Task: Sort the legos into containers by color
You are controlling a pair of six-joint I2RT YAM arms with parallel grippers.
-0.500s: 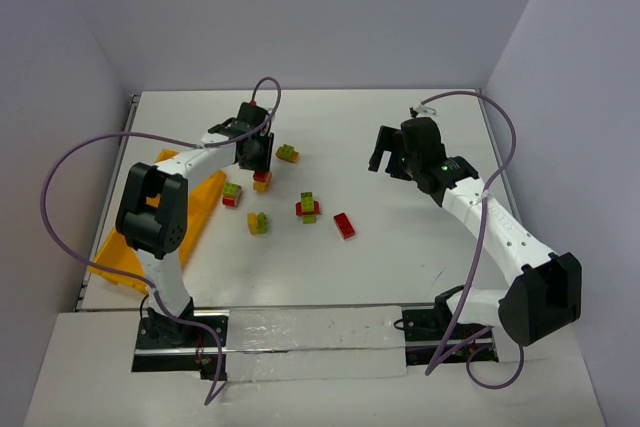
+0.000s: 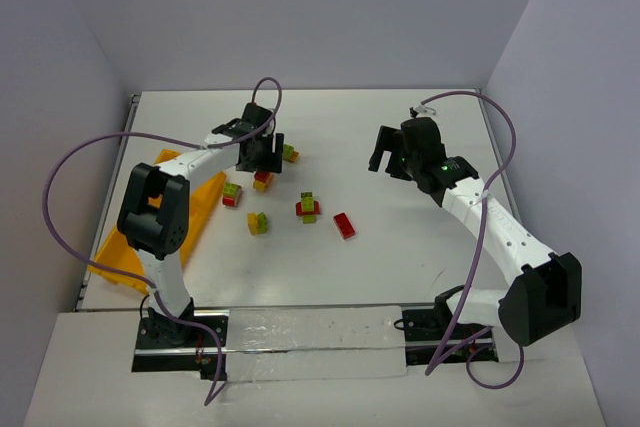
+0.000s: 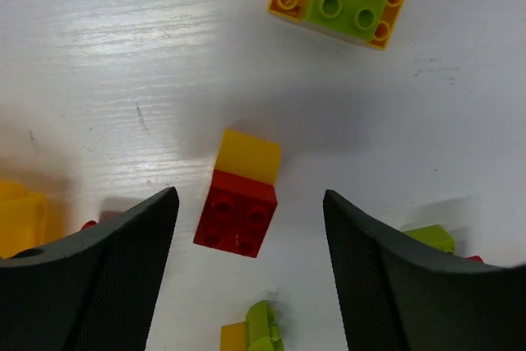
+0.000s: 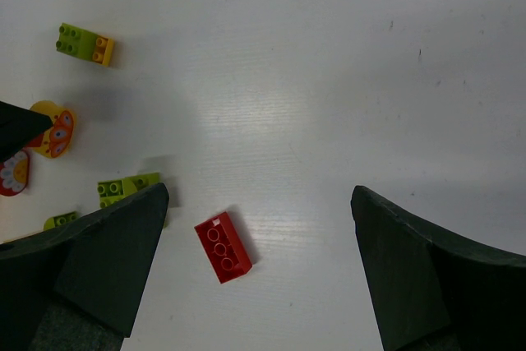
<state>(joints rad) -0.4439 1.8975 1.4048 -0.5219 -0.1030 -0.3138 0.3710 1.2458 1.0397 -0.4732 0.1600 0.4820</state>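
Left gripper (image 3: 249,196), jaws released, hangs over the red-and-yellow clump (image 3: 240,203) in the table's (image 3: 123,55) left half; an off-centre closure may knock it aside.

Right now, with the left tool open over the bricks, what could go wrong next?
The open left tool hangs over a red-and-yellow clump; binned whole, it would mix colours. A lime brick lies close by, so closing might knock it. The tray sits partly under the left arm, so reaching it may be awkward.

High overview; two close downward wrist-views
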